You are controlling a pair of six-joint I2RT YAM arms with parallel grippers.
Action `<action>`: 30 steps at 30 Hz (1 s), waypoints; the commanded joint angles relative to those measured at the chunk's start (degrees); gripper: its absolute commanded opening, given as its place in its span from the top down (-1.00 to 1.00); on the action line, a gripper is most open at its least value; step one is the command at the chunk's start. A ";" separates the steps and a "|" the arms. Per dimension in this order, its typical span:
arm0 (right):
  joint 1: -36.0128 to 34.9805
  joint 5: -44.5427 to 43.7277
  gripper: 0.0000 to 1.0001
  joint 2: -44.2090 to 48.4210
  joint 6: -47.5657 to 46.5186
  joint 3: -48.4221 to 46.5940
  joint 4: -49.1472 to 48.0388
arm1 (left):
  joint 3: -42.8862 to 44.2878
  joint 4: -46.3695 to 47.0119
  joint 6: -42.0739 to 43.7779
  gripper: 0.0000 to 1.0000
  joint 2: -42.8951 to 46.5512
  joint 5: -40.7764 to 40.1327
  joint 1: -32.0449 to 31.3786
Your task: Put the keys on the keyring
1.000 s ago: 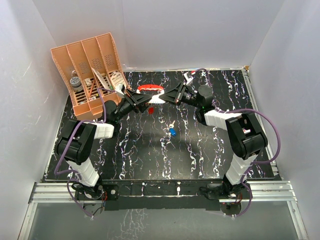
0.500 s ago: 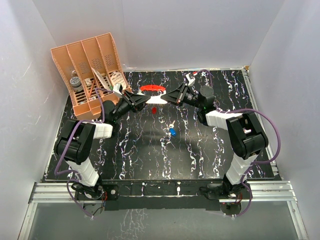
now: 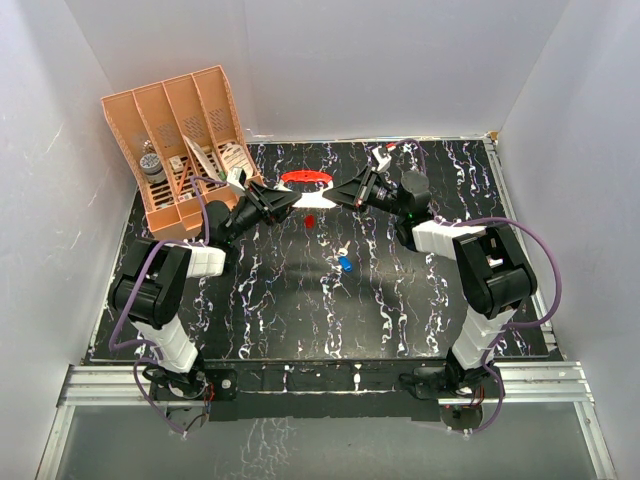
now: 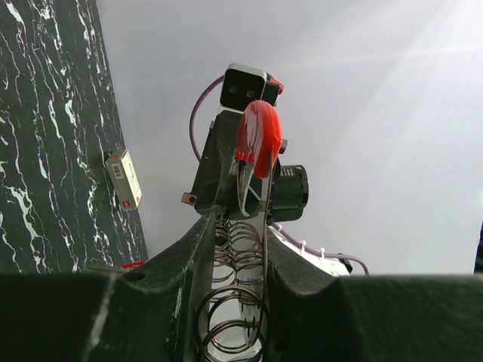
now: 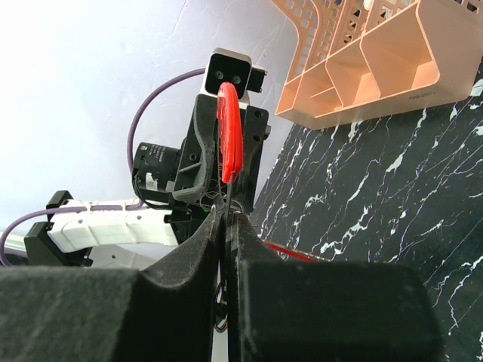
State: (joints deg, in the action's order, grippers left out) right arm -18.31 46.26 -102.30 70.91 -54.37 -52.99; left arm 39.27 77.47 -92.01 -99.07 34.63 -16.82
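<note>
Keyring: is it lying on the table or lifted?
Lifted. The left gripper and right gripper pinch the keyring between them; wrist views show it in the air.

Keyring point(image 3: 305, 178) above far middle of desk point(image 3: 300, 310), between left claw point(image 3: 283, 199) and right claw point(image 3: 335, 197), gripped from both sides. Just nearer, also in air, one key point(image 3: 309, 219); nearer again, slightly right, on desk, other key point(image 3: 345, 264). Rack point(image 3: 185, 120) at far left corner.

The bench point(image 3: 300, 310) is black, white-veined, faintly glossy; the keyring point(image 4: 259, 136) is shiny red plastic; the rack point(image 3: 215, 95) is matt peach plastic; the left claw point(image 4: 240, 222) is matt black, with bare metal springs point(image 4: 235, 243) inside
</note>
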 commanded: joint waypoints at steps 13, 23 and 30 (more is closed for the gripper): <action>1.17 -0.52 1.00 -0.12 1.37 -1.62 -4.95 | 2.31 6.28 -0.20 0.30 0.66 4.18 0.48; 0.53 -0.13 1.00 -1.11 2.64 -2.12 -6.08 | 4.55 5.20 0.60 0.29 -0.80 6.25 -0.77; 0.46 0.97 1.00 -2.02 4.43 -3.11 -8.29 | 4.47 4.44 1.01 0.33 -0.68 7.11 -1.05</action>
State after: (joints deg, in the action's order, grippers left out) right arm -17.56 46.37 -104.18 73.87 -54.61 -55.59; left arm 42.39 77.45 -91.37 -100.27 39.77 -17.65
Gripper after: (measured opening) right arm 0.036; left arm 0.340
